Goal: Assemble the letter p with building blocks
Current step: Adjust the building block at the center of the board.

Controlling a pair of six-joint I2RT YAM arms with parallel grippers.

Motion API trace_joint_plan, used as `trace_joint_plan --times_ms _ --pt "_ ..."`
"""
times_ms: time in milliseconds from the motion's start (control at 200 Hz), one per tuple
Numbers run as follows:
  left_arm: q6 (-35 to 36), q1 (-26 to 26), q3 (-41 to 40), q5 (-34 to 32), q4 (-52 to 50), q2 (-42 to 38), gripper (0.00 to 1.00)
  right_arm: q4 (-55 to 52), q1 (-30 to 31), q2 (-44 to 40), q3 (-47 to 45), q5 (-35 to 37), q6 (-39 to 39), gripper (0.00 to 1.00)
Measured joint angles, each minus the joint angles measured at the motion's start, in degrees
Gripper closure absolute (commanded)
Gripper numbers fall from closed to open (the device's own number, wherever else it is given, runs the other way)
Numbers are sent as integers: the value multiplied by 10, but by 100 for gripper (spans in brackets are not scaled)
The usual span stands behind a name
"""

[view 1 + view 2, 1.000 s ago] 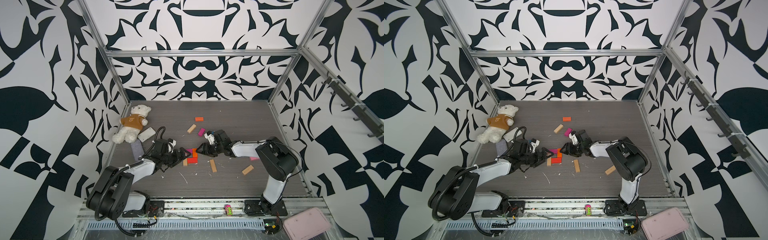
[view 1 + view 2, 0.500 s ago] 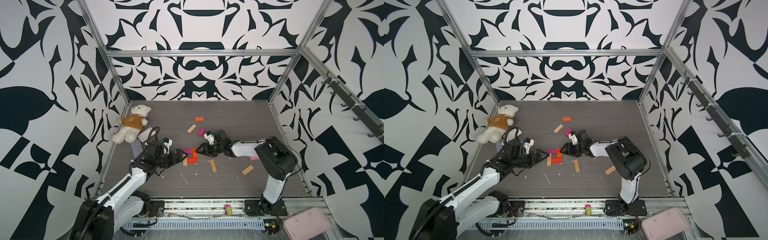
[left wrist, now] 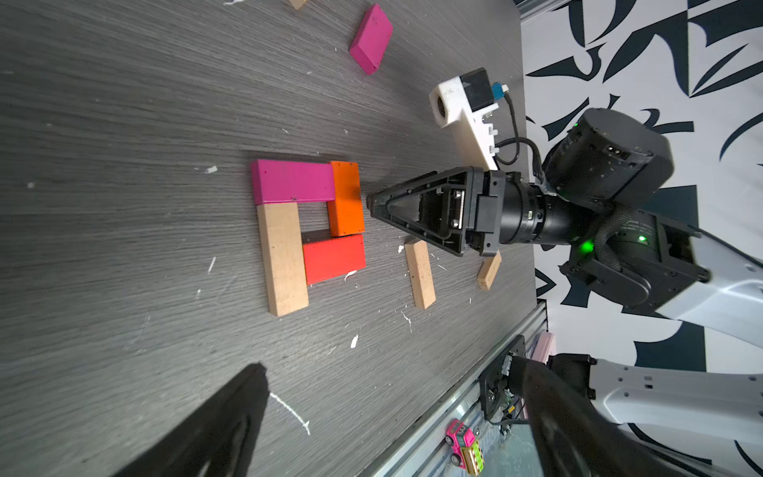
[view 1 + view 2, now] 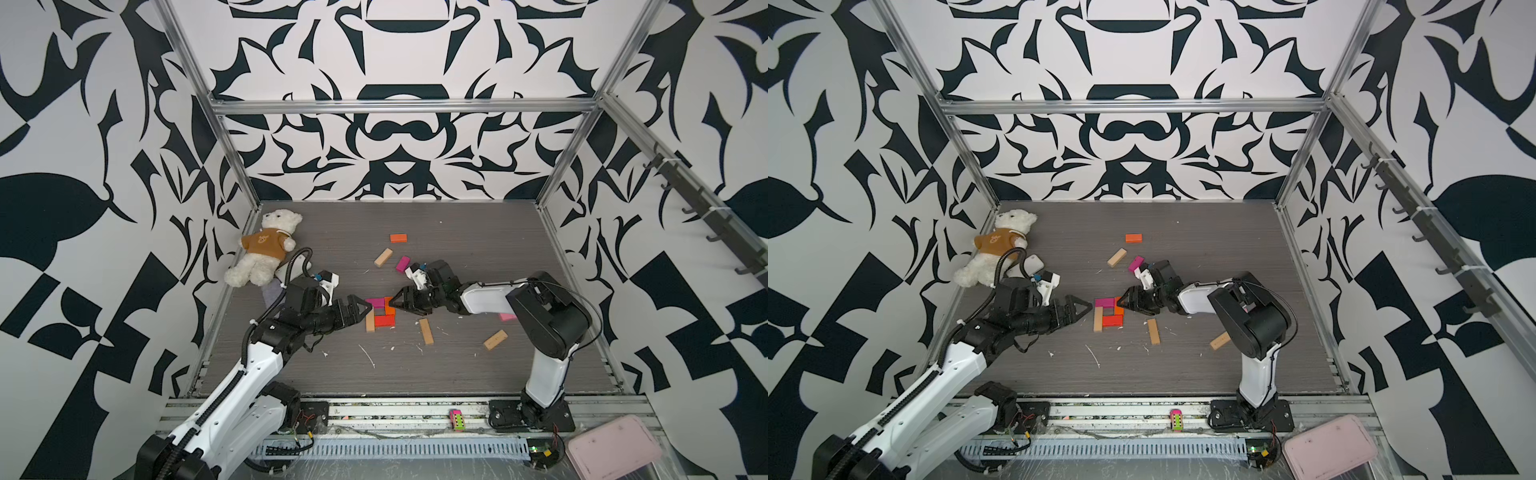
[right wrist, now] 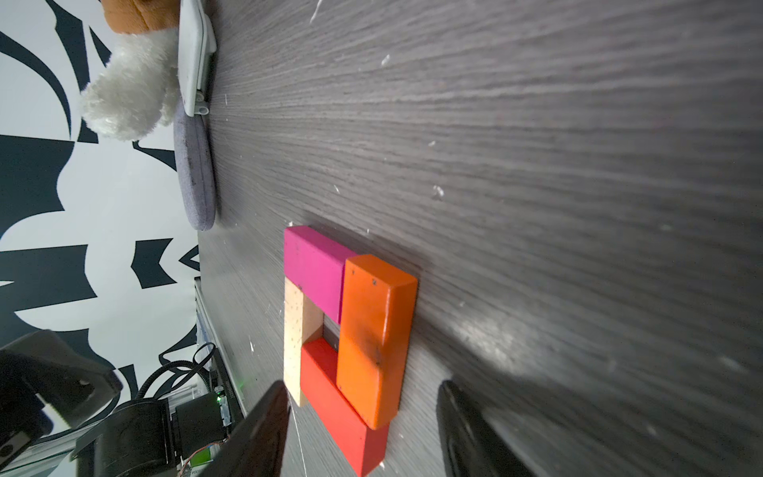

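Observation:
Four building blocks lie joined in a p shape: magenta [image 4: 375,302], orange [image 4: 389,306], red [image 4: 384,320] and a tan stem [image 4: 370,321]. In the left wrist view they are the magenta [image 3: 293,181], orange [image 3: 346,198], red [image 3: 333,258] and tan [image 3: 283,258] blocks. My left gripper [image 4: 368,308] [image 3: 388,371] is open and empty, just left of the shape. My right gripper [image 4: 395,303] [image 5: 361,386] is open, its tips at the orange block's outer side, with gaps on both sides. Loose blocks: orange [image 4: 398,238], tan [image 4: 383,257], magenta [image 4: 402,263], tan [image 4: 426,331], tan [image 4: 495,339].
A teddy bear [image 4: 266,249] lies at the back left with a white flat object [image 5: 194,53] and a grey pad [image 5: 194,173] beside it. A toy car [image 4: 456,419] sits on the front rail. A pale pink tray [image 4: 613,449] is outside at the front right.
My left arm has raised its elbow and its gripper has drawn back slightly to the left of the blocks. The right arm and the blocks have hardly moved.

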Motion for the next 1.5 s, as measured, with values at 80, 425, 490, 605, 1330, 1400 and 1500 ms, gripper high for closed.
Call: trace_joint_plan --times_ms 80,425,490,605,1330,1400,1500 --pt "4 0 3 -2 -8 3 1 1 1 0 0 0 1 39" --pt "38 0 53 -16 -45 17 0 2 7 1 0 -2 4 39" --pt "42 0 59 -17 -50 21 0 2 7 2 0 -3 4 39" --pt "47 0 61 -19 -55 26 1 5 9 4 2 -6 4 39" --pt "84 0 70 -40 -89 39 0 13 13 13 7 -13 7 39" --pt "85 0 70 -41 -89 40 1 14 14 16 10 -15 7 39" --pt "86 0 70 -41 -89 42 0 16 14 17 10 -17 8 39"
